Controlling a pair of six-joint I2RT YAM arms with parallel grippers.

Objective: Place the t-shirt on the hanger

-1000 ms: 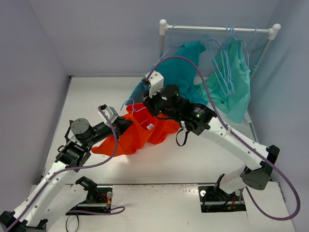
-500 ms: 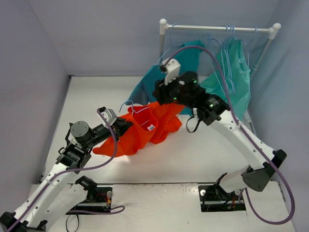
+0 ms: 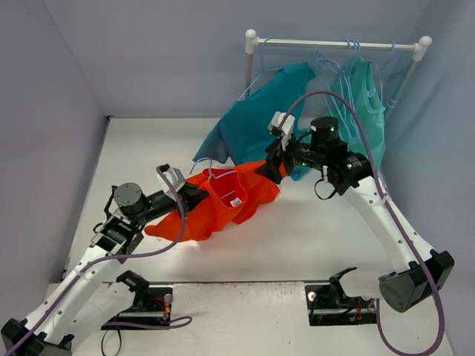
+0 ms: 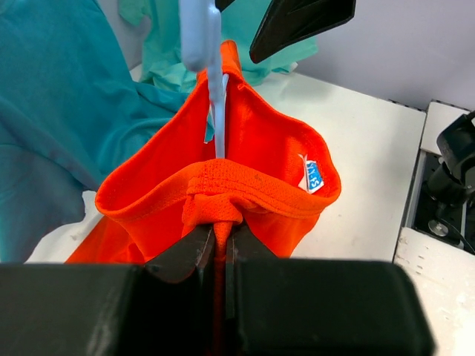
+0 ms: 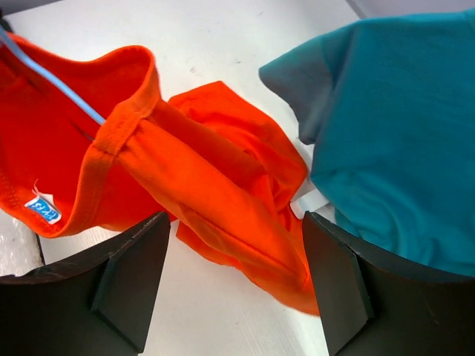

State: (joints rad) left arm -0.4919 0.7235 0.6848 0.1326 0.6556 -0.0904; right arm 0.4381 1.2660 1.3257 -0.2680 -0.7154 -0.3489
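Observation:
The orange-red t-shirt (image 3: 223, 209) hangs bunched over the table, its neck opening up and the white label (image 4: 312, 176) inside it. My left gripper (image 4: 220, 231) is shut on the near edge of the collar. The pale blue hanger (image 4: 215, 111) stands in the neck opening, its hook (image 3: 200, 159) sticking out above the shirt. My right gripper (image 5: 234, 274) is open just over the shirt's right-hand fold, which lies loose between its fingers (image 5: 133, 274). In the top view it (image 3: 269, 167) hovers at the shirt's right end.
A white clothes rail (image 3: 338, 46) stands at the back right with several spare hangers (image 3: 334, 81). A teal-blue shirt (image 3: 252, 126) and a lighter green-teal garment (image 3: 364, 111) hang from it, the teal one close behind my right gripper.
My right gripper has opened, let go of the shirt and swung right from the collar to the shirt's right end. The left gripper keeps its grip and has barely moved.

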